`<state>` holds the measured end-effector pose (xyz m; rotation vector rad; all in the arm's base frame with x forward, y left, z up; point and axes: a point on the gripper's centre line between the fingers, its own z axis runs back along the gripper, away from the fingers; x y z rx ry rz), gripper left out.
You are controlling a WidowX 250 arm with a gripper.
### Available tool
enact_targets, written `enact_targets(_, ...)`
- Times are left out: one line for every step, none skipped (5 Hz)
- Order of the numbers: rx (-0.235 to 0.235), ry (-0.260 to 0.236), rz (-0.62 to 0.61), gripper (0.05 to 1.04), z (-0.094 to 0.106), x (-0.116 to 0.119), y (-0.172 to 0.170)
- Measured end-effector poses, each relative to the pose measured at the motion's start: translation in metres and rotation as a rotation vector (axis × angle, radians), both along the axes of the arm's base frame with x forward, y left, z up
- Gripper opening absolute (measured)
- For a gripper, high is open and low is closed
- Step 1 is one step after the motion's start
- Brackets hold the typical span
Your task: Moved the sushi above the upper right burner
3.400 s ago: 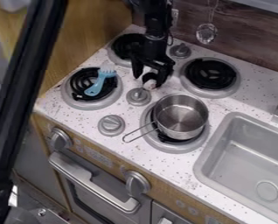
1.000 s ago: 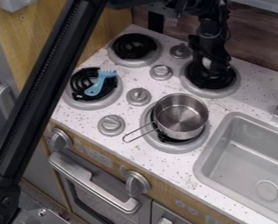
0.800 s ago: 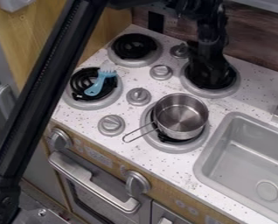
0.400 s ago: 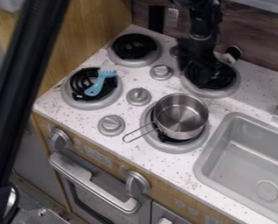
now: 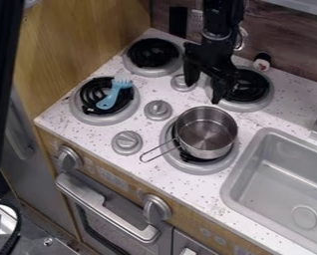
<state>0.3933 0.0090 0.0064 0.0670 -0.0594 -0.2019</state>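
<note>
The gripper (image 5: 204, 94) hangs over the left edge of the upper right burner (image 5: 251, 88), with its two fingers spread wide and nothing between them. Beyond that burner, on the counter near the back wall, lies the sushi (image 5: 261, 61), a small piece with a black wrap and a pale end with a red spot. It is a short way to the right of the gripper and apart from it. The arm comes down from the top edge of the view.
A steel pot (image 5: 206, 132) sits on the lower right burner, its handle pointing lower left. A blue brush (image 5: 112, 94) lies on the lower left burner. The upper left burner (image 5: 153, 54) has nothing on it. Knobs stand between burners; a grey sink (image 5: 281, 174) is at the right.
The sushi, earlier at the gripper near the middle knobs, now lies behind the upper right burner. The gripper has moved left and away from it, and its fingers are spread.
</note>
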Motion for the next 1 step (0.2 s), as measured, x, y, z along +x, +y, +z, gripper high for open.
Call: enact_targets(-0.042,-0.011,0.01,0.999,0.019,-0.0042,-0.0042)
